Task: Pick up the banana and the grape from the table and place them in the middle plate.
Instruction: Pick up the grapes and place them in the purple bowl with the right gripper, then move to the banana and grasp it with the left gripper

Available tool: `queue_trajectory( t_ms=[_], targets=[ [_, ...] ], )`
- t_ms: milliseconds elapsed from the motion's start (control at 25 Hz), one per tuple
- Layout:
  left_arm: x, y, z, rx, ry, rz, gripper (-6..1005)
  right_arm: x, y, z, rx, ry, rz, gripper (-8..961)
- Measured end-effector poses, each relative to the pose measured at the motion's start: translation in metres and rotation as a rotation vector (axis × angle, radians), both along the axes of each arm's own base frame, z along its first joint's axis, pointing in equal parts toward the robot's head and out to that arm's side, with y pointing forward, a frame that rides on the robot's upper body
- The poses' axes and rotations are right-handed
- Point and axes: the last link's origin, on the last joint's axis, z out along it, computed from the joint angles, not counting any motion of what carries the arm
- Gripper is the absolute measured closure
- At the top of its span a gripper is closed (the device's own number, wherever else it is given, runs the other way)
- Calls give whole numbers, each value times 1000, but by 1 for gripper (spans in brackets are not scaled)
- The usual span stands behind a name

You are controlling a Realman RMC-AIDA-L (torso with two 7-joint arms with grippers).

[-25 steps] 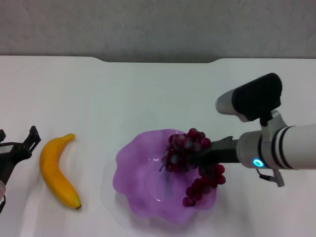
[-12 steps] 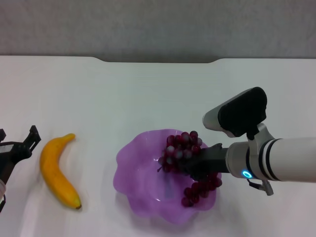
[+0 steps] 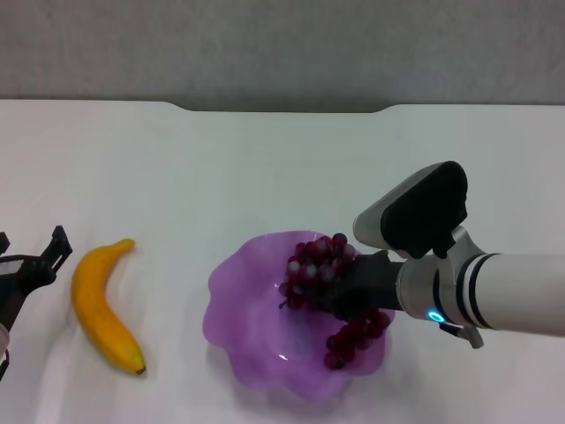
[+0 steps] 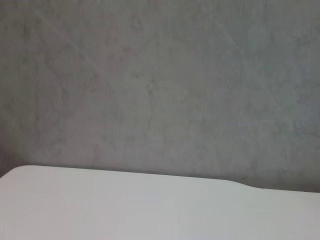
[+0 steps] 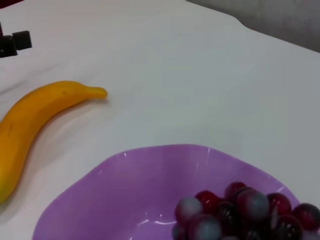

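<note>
- The grape [image 3: 328, 287] bunch lay inside the middle plate [image 3: 243, 309], toward the plate's right half, with its lower end draped to the near right rim.
- The right gripper [image 3: 340, 291] was over the plate, its fingers opening at the grape.
- The banana [image 3: 99, 305] rested on the table [image 3: 265, 168], well left of the plate.
- The left gripper [image 3: 40, 265] sat just left of the banana, fingers apart and holding nothing.

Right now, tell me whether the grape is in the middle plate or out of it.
In. The grape lies inside the middle plate, with the right gripper on it; the banana lies outside.
</note>
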Motion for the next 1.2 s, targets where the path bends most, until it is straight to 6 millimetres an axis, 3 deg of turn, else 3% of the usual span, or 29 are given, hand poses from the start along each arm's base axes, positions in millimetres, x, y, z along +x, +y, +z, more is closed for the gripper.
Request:
queue_trajectory(
  t_ms=[80,480,720,880,1200],
  targets=[
    [0,0,0,0,0,0,109,0,-1,-1,-1,-2,8,573],
    [-1,-1,0,0,0,4,109,-7,-5,6,37,48,28,137],
    [-2,-2,1,0,2,6,109,-9,-18,29,199,83,176,45],
    [-3,-2,1,0,2,8,109,-1,-23,37,331,76,252,48],
    [-1,-1,0,1,-3,4,108,52,-27,38,651,28,339,48]
  ],
)
